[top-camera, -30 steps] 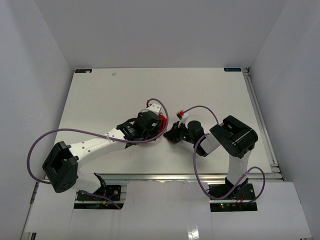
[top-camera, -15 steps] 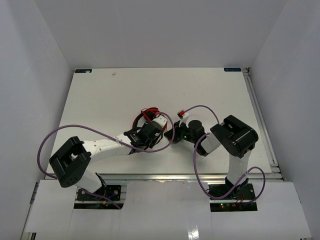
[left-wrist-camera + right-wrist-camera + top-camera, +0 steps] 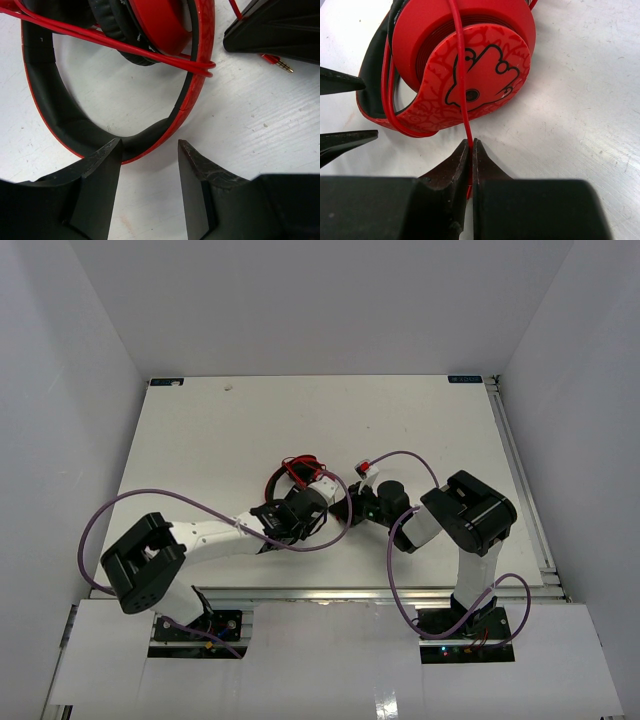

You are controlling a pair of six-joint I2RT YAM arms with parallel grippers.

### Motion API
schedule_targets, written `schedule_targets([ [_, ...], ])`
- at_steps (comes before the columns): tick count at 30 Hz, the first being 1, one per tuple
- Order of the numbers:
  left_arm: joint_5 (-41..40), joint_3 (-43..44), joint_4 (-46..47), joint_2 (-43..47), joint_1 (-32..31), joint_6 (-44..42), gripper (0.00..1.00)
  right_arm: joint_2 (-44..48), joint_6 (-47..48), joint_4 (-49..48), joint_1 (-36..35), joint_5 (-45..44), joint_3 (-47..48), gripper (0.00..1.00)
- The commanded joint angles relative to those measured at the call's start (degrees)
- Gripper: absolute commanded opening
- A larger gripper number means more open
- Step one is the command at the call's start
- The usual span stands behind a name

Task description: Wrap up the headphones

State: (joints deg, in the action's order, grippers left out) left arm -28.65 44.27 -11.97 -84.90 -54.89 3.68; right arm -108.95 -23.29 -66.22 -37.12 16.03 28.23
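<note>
headphones (image 3: 470, 75) lie on table (image 3: 200, 430) (edges well away).

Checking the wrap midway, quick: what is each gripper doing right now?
Left gripper: open, fingers at the headband, holding nothing.
Right gripper: closed on the red cord.

From above, you see the headphones (image 3: 292, 477) lying on the table (image 3: 200, 430) at mid-frame, with the left gripper (image 3: 149, 147) just below them and the right gripper (image 3: 471, 142) to their right. In your left wrist view the headband (image 3: 47, 100) curves down to just above that gripper's tips. The cord (image 3: 125, 45) crosses over it, and the plug (image 3: 280, 63) lies at upper right. In your right wrist view the cord runs down over the earcup (image 3: 470, 65) and in between the right gripper's tips.
</note>
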Motion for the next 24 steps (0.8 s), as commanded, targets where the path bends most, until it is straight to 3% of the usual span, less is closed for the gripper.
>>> schedule_targets([
  [1, -2.0, 0.0, 0.5, -1.3, -0.2, -0.7, 0.59, 0.7, 2.1, 1.5, 0.3, -0.5, -1.4, 0.08],
  [15, -2.6, 3.8, 0.8, -6.6, -0.3, -2.0, 0.54, 1.9, 2.7, 1.4, 0.3, -0.8, -2.4, 0.08],
  [24, -4.7, 4.2, -2.8, -2.8, -1.0, -2.9, 0.64, 3.0, 3.3, 1.6, 0.3, -1.0, -2.9, 0.08],
])
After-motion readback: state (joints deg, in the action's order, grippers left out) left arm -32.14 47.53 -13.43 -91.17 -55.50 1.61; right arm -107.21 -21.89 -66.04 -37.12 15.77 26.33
